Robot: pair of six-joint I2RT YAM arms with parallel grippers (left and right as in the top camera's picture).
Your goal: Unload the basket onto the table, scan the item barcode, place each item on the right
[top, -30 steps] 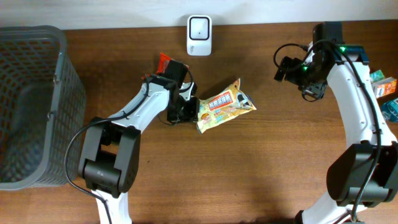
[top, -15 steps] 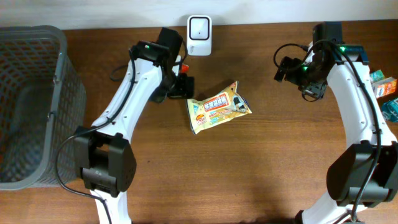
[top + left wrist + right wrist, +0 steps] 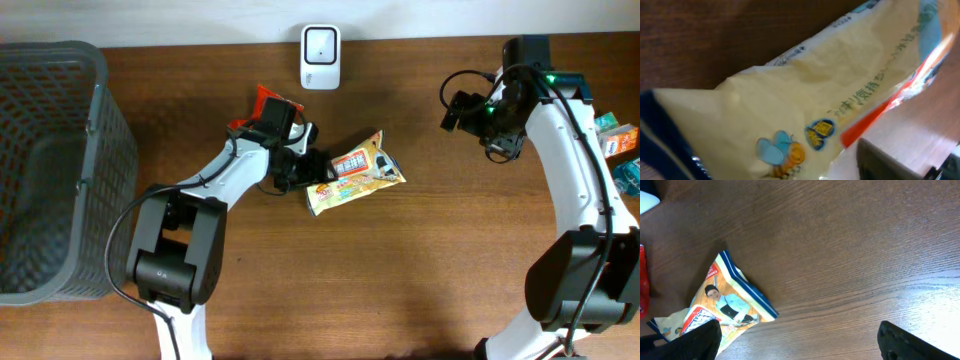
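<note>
Grasping stage, seemingly: left gripper (image 3: 308, 167) at end of yellow crinkly plastic snack packet (image 3: 362, 168), closure unclear; next, lift it toward white boxy scanner (image 3: 320, 44).

White arms (image 3: 215, 178), black joints (image 3: 178, 268), black cables (image 3: 120, 235).

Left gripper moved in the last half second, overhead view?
Yes. The left gripper has pulled away from the white scanner, toward the robot, to the near end of the snack bag.
</note>
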